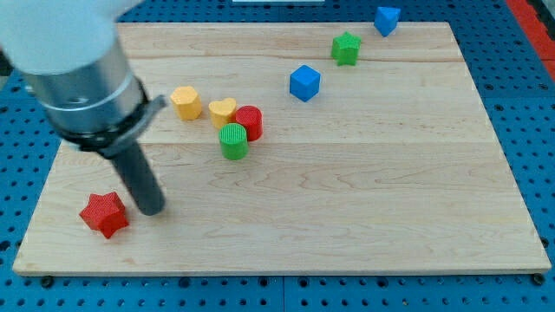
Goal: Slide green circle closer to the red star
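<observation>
The green circle [233,141] stands on the wooden board left of centre, touching the red cylinder [250,122] just above and to its right. The red star [105,214] lies near the board's lower left corner. My tip [150,208] is on the board just right of the red star, very close to it, and well to the lower left of the green circle.
A yellow heart [222,112] sits by the red cylinder and a yellow hexagon [186,102] to its left. A blue cube [304,82], a green star [346,48] and another blue block [386,19] run toward the view's top right. The board's [364,217] edges border blue pegboard.
</observation>
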Robot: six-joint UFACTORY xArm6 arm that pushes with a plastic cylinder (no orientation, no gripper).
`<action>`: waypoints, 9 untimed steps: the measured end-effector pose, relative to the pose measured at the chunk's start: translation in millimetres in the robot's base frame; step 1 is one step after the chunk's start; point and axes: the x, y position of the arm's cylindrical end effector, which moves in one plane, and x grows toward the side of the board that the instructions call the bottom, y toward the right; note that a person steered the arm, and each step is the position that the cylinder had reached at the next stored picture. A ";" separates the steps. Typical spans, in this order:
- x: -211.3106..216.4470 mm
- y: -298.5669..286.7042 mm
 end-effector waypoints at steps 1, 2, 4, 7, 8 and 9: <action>-8.3 14.7; -16.9 57.7; -94.3 140.6; -99.8 134.0; -99.8 132.3; -99.8 129.4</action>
